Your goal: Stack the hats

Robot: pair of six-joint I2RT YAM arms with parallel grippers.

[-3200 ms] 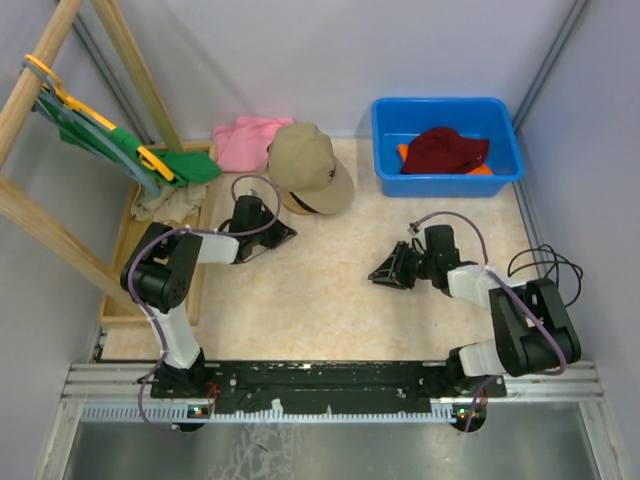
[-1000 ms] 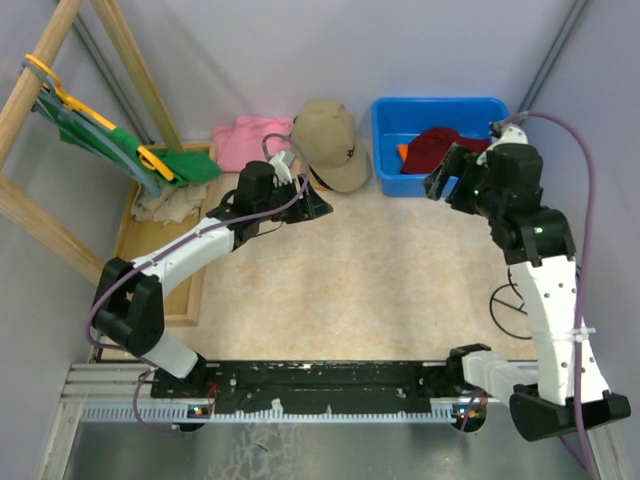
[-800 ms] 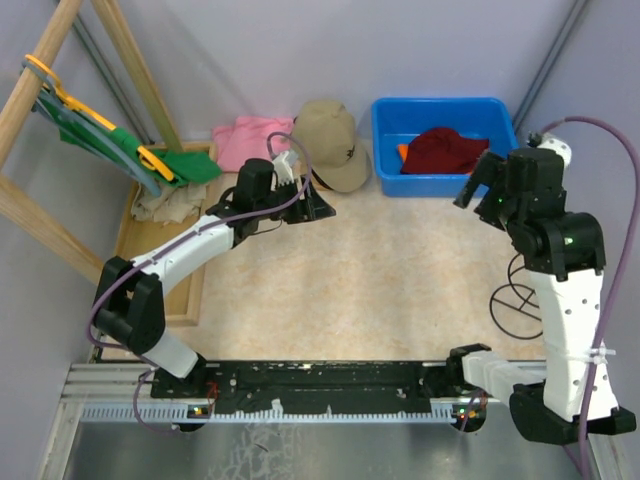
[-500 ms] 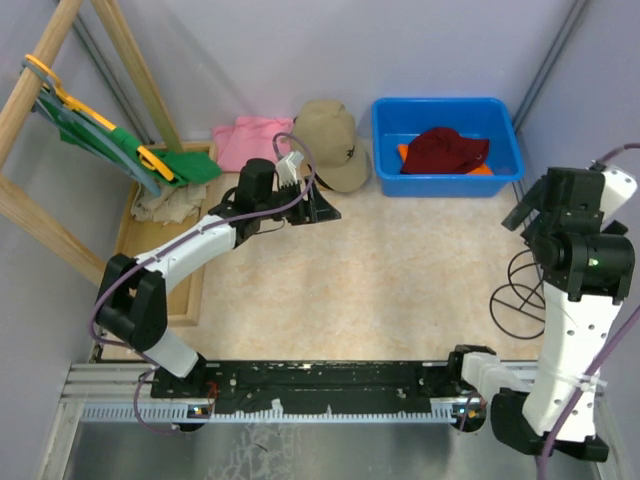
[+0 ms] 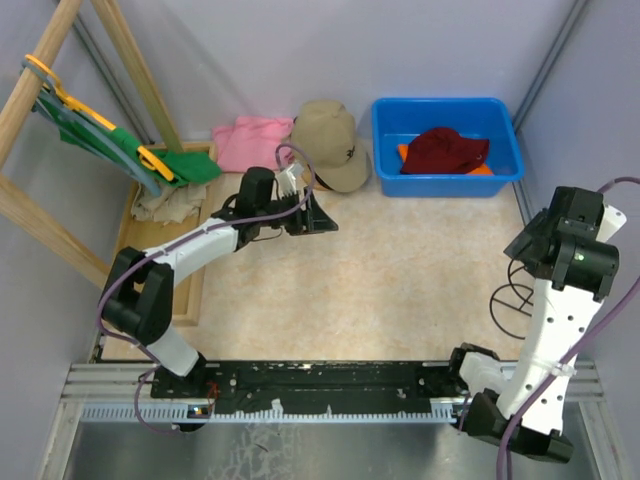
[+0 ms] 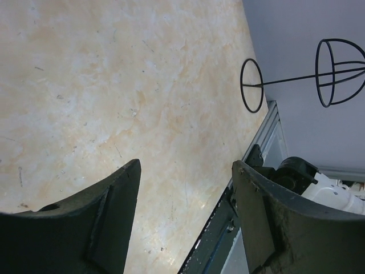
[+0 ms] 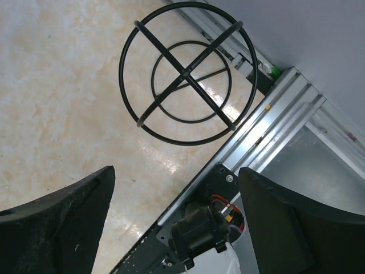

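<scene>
Top cam: we see the tan cap on the table at the far edge, just left of the blue bin, w/ the pink cloth on the cap's other side. In the bin the dark red hat lies on top of the orange bucket hat, of which only bits show. The left gripper is raised, just beside the tan cap's near edge. The right gripper is at the table's right side, well apart from the hats, nr the wire stand. Left wrist cam: we see the left gripper w/ jaws apart, nothing btwn them, bare table beyond, wire stand far off. Right wrist cam: the right gripper is spread wide and empty, w/ the wire stand on the table nr the metal rail.
</scene>
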